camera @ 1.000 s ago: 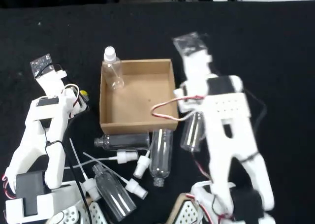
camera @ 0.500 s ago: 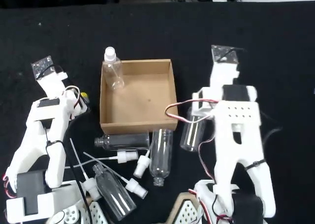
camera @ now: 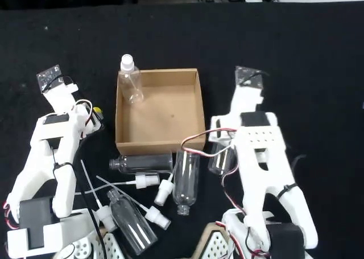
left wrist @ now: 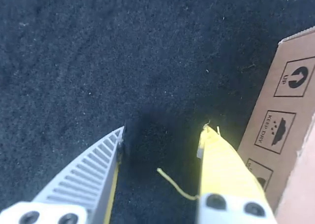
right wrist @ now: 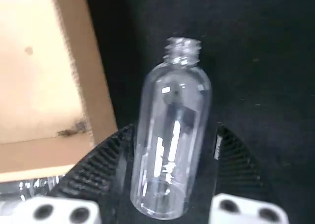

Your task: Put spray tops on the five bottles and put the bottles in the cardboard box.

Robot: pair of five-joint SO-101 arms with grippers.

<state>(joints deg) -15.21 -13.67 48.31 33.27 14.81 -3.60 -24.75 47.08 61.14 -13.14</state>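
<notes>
1. Right arm (camera: 259, 156) now sits further left than half a second ago, back toward the box. The left arm (camera: 54, 145), the bottles and the tops are unchanged.
2. Black cloth-covered table (camera: 318, 54) carries everything.
3. Open square brown cardboard box (camera: 165, 116) stands between the two arms.
4. Right gripper (right wrist: 173, 135): black ribbed fingers spread, one on each side of a clear plastic uncapped bottle (right wrist: 172, 96). That bottle lies on the cloth just beside the box's near right corner, neck pointing away from the wrist.
5. Left gripper (left wrist: 162, 135): grey finger and yellow finger apart, nothing between them. It is over bare cloth, close to the box's outer left wall.
6. One clear bottle with a white spray top fitted (camera: 130, 79) leans at the box's far left corner.
7. Three more clear topless bottles lie on the cloth:
   - a first one (camera: 142, 163) along the box's near wall;
   - a second (camera: 186, 179) just right of it, mouth toward the near edge;
   - a third (camera: 132, 222) nearer the left arm's base.
8. Four loose white spray tops with thin dip tubes (camera: 147, 181) are scattered among those three bottles.
</notes>
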